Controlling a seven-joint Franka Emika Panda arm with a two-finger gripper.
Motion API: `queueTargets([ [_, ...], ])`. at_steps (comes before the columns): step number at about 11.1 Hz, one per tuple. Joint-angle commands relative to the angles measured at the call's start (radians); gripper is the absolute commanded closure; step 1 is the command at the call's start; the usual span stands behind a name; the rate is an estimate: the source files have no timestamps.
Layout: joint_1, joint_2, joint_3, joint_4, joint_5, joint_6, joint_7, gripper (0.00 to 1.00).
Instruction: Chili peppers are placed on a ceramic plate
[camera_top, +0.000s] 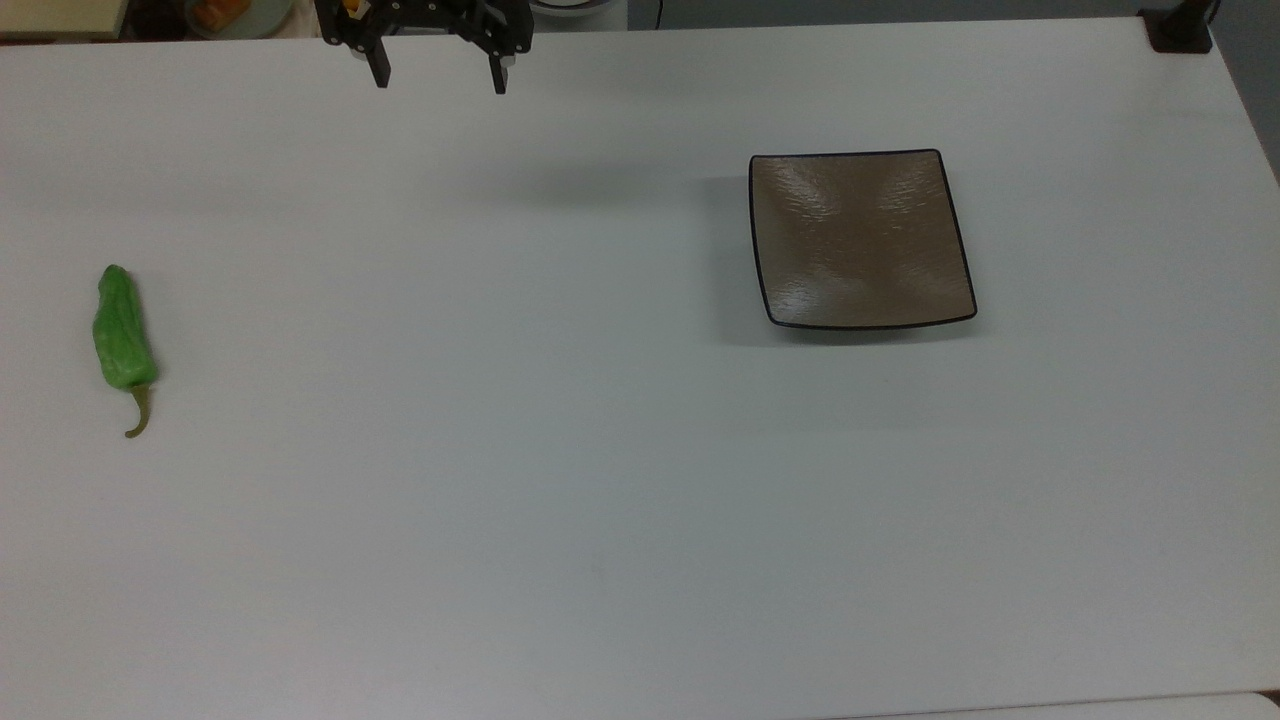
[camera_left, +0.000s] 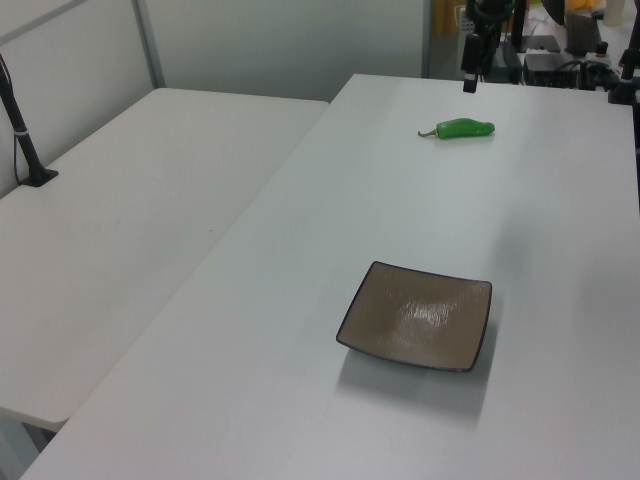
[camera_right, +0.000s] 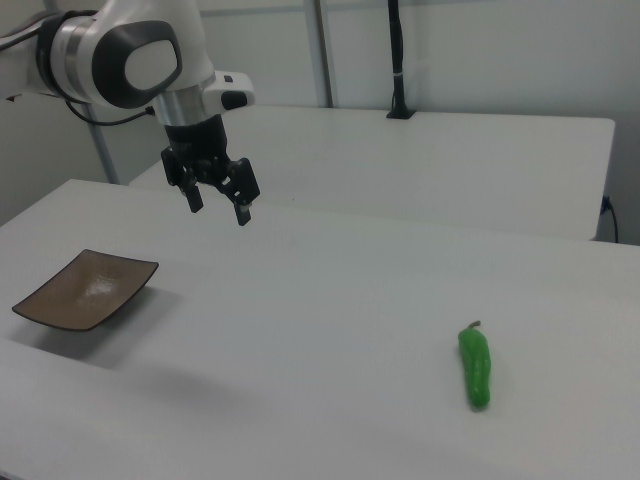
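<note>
The gripper (camera_top: 439, 80) hangs above the white table (camera_top: 600, 450) with its fingers spread apart and nothing between them. The green pepper (camera_top: 122, 332) lies flat on the table at the top view's left, well apart from the empty brown plate (camera_top: 860, 240) at the top view's right

Looked for any writing and there wasn't any to read. No labels, brand marks, numbers or signs turned up in the top view, the left view or the right view.
</note>
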Motion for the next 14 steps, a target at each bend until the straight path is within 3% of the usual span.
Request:
queueTargets([
  [1,0.014,-0.021,-0.01,-0.023,0.0,0.028,-0.009,0.0],
  [4,0.016,0.003,-0.01,-0.03,-0.009,0.14,-0.027,0.0],
  [6,0.014,0.028,-0.012,-0.034,-0.109,0.153,-0.11,0.0],
  [11,-0.002,0.106,-0.146,-0.028,-0.147,0.369,-0.263,0.0],
  [14,-0.051,0.152,-0.164,-0.025,-0.148,0.517,-0.274,0.0],
])
